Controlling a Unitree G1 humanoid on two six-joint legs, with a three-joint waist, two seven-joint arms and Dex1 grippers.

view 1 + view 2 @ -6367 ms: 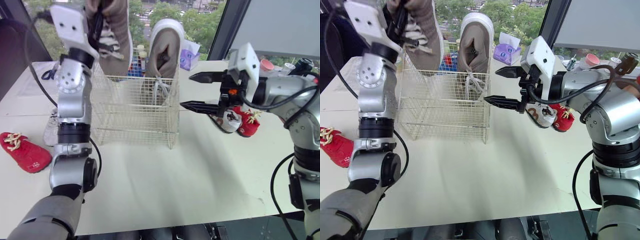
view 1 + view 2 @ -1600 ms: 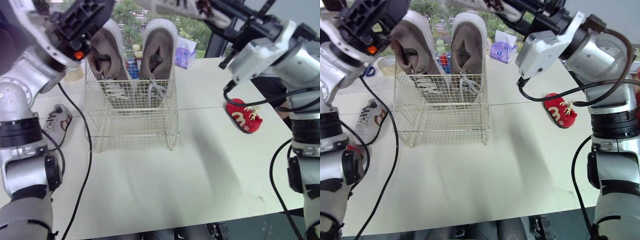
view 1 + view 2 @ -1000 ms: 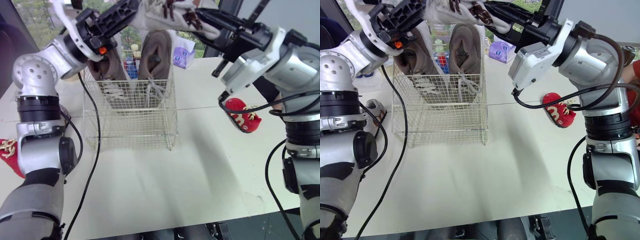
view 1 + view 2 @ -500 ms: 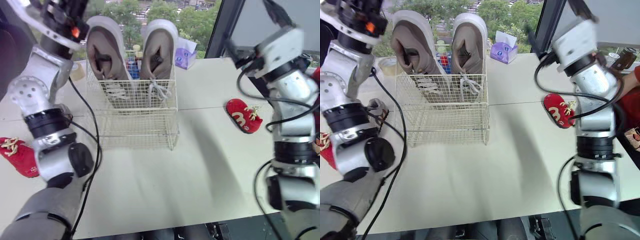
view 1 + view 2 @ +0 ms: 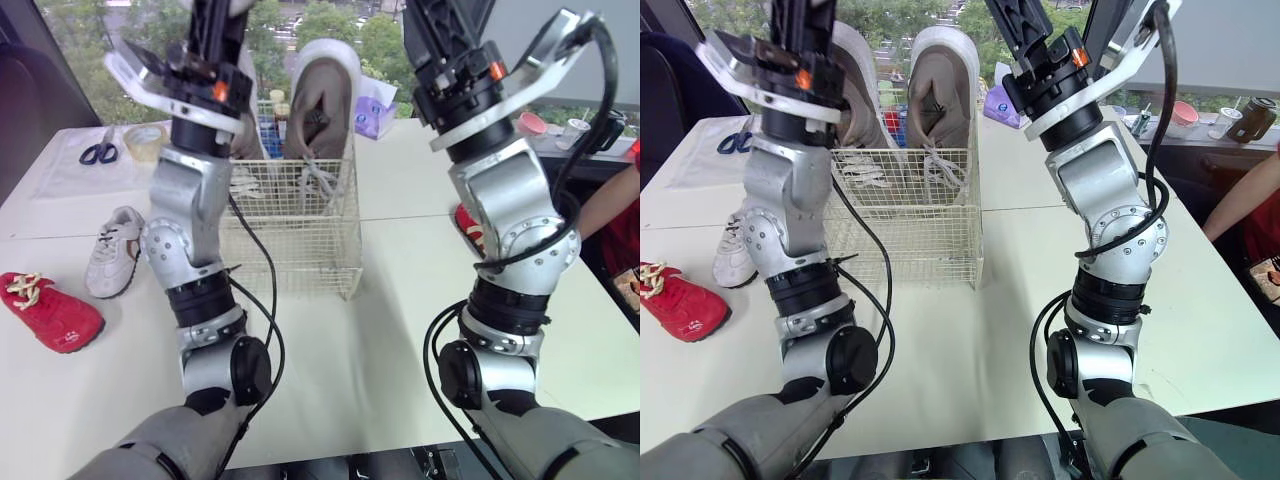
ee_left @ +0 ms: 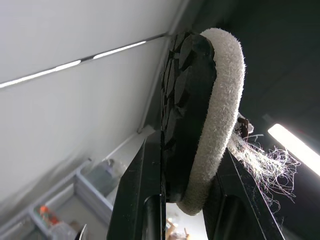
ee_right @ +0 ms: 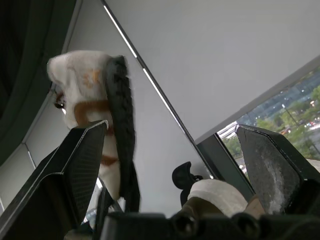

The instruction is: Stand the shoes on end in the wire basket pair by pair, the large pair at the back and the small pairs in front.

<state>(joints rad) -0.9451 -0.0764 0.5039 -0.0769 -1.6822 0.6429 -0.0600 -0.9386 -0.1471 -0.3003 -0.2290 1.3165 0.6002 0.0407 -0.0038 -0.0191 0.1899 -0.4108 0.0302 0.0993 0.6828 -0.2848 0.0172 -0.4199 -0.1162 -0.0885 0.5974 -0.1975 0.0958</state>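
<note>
Gripping white shoe (image 6: 200, 115) in closed left gripper (image 6: 186, 150), with right gripper (image 7: 172, 127) open; lower slowly on end into basket (image 5: 300, 230) front, clear of large pair (image 5: 325, 90).

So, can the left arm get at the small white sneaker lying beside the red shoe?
Probably not yet: the left gripper is raised high, shut on another white, black-soled shoe. The small white sneaker itself lies uncovered on the table.

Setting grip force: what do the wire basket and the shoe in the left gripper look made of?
Wire basket: thin metal wire, probably cream-coated, an open see-through grid. Shoe in the left gripper: black lugged sole, likely rubber; white fuzzy rim, perhaps felt or suede, with loose fibres.
</note>
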